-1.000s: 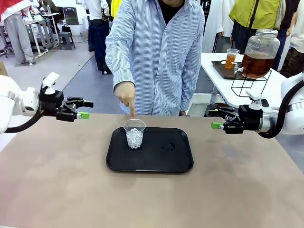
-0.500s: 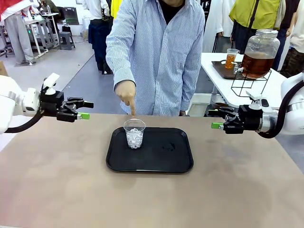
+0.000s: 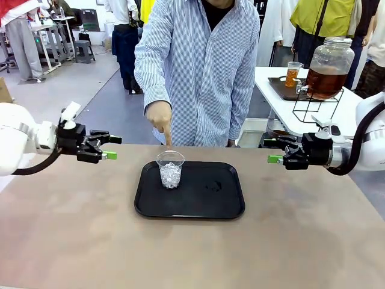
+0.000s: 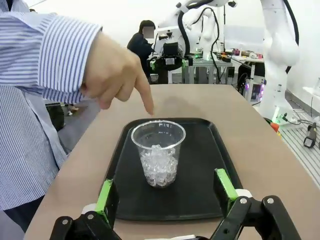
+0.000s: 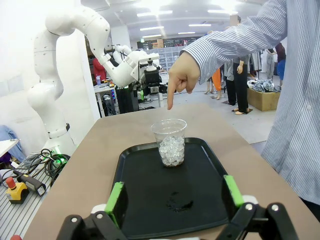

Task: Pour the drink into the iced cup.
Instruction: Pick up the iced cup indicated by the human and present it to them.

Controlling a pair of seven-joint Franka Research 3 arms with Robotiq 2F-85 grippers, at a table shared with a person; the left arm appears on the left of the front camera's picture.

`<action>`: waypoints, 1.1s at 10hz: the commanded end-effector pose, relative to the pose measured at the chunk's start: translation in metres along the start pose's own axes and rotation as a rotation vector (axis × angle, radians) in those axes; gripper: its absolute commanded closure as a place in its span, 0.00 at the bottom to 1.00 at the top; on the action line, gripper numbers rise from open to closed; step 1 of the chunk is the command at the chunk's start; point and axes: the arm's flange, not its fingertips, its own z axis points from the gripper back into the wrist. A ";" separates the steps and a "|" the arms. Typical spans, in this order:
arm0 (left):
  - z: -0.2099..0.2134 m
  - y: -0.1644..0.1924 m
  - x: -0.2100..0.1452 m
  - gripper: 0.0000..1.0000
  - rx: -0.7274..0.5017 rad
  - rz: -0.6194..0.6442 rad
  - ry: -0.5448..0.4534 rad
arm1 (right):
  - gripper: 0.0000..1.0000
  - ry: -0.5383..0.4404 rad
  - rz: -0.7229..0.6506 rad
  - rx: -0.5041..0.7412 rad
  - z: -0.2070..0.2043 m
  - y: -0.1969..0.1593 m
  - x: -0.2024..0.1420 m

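A clear plastic cup [image 3: 170, 169] with a heap of ice cubes in its bottom stands upright on a black rectangular plastic tray [image 3: 204, 206]. It sits toward the tray's far left corner, about midway along the brown worktop [image 3: 90, 241]. A person in a blue-and-white striped shirt [image 3: 198, 66] stands at the far side and points one hand [image 3: 159, 117] downward. The index finger ends just behind the cup's rim (touching it or not, I cannot tell).

The amber-brown drink [image 3: 323, 83] is well apart from the cup. It fills the lower part of a big lidded glass dispenser jar [image 3: 332, 57] on a black wire stand [image 3: 308, 108]. The stand is on a white side table [image 3: 337, 117] beyond the worktop's right end. A small clear cup of amber liquid [image 3: 293, 73] stands just beside the jar.

The left arm's jaws hang above the worktop to the left of the tray. They are spread wide and empty, with the green pads [image 3: 109, 155] turned toward the cup. The right arm's jaws hover to the right of the tray, likewise released with nothing in them. Their green pads [image 3: 275, 159] face inward across the worktop.
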 end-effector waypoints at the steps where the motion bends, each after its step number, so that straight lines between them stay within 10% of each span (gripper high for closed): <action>1: -0.014 0.011 -0.012 0.00 -0.006 -0.047 -0.043 | 0.00 0.003 0.008 0.003 -0.002 -0.002 0.003; 11: -0.092 0.021 -0.056 0.00 -0.031 -0.023 -0.053 | 0.00 0.003 0.008 0.003 -0.002 -0.002 0.003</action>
